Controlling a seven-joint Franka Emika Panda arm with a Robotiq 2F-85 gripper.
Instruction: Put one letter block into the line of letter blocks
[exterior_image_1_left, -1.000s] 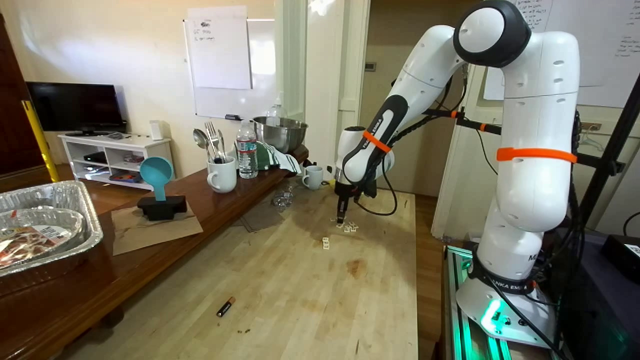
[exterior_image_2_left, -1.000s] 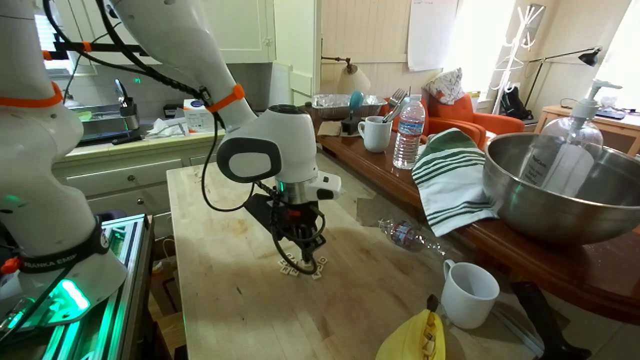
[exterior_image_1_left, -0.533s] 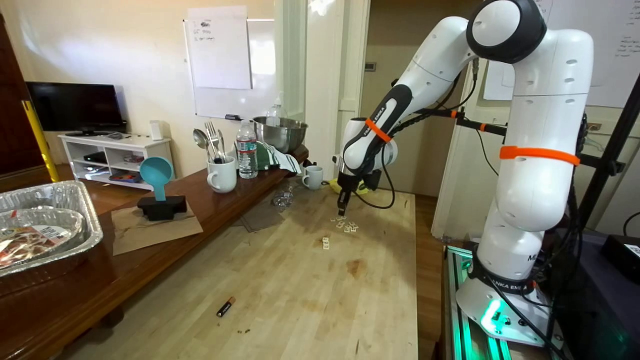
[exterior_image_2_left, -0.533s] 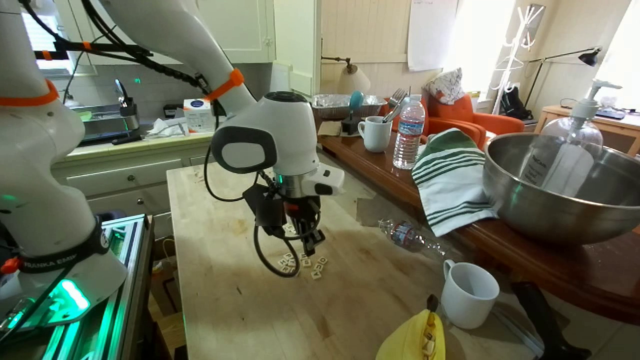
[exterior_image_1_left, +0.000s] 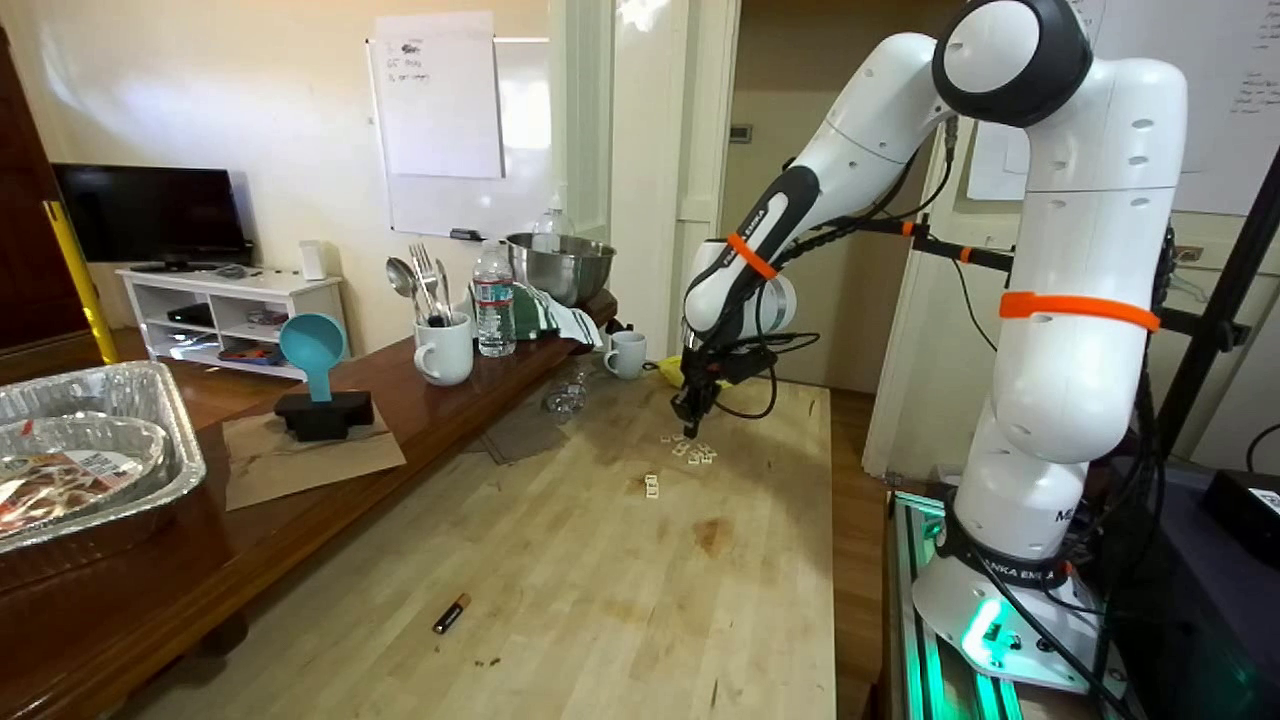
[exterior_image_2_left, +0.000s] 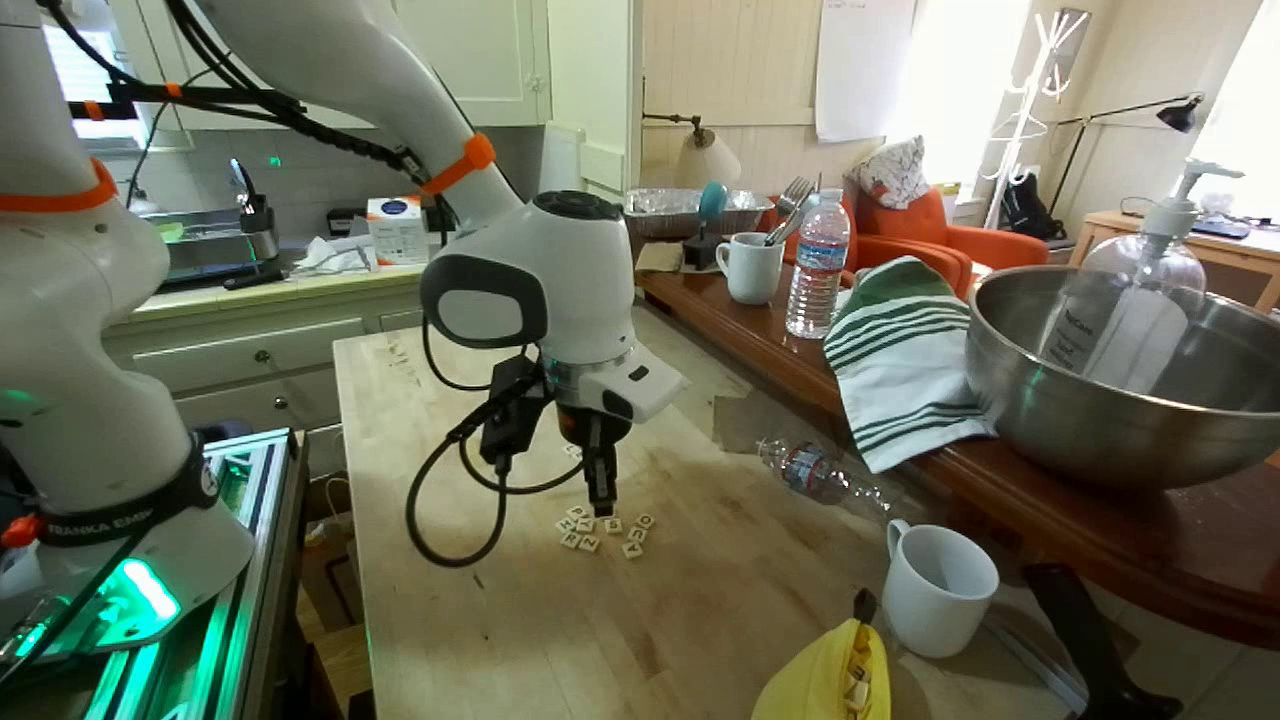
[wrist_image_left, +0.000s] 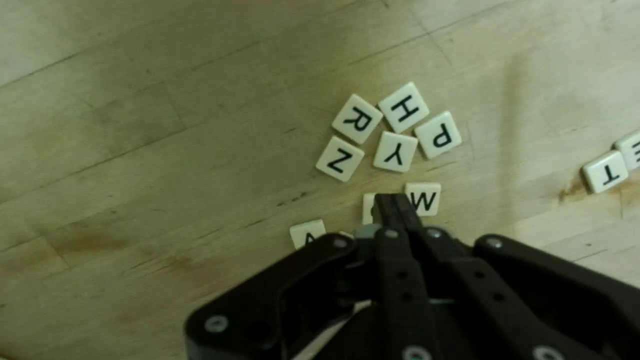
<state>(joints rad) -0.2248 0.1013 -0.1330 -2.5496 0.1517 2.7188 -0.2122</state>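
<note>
Two black fingers (wrist_image_left: 384, 215) of the gripper (wrist_image_left: 392, 197) sit fully tog., flush side by side, pointing down over the loose letter blocks (wrist_image_left: 395, 152) on the tabletop (wrist_image_left: 150, 115). In wrist view the tips overlap 1 half-hidden blk (wrist_image_left: 368, 207) and come right up to the W/M blk (wrist_image_left: 425, 200); can't tell if they touch either or hang just above. R (wrist_image_left: 357, 119), H (wrist_image_left: 404, 107), Y (wrist_image_left: 392, 162), Z (wrist_image_left: 340, 158) & P (wrist_image_left: 438, 135) lie face up in a cluster just beyond.

Line of letter blocks (wrist_image_left: 602, 172): at far R of wrist view, T blk (wrist_image_left: 611, 175) + its neighbor (wrist_image_left: 630, 150), which the view's edge cuts off; well apart from the fingers. In an exterior view it's a short row (exterior_image_1_left: 652, 486) on the tabletop, nearer the cam than the loose blks & separate from them. Also in an exterior view: yellow pouch (exterior_image_2_left: 820, 675) w/ pale blks (exterior_image_2_left: 858, 690) in its slit, near the white mug (exterior_image_2_left: 940, 590), both well away from the gripper.
</note>
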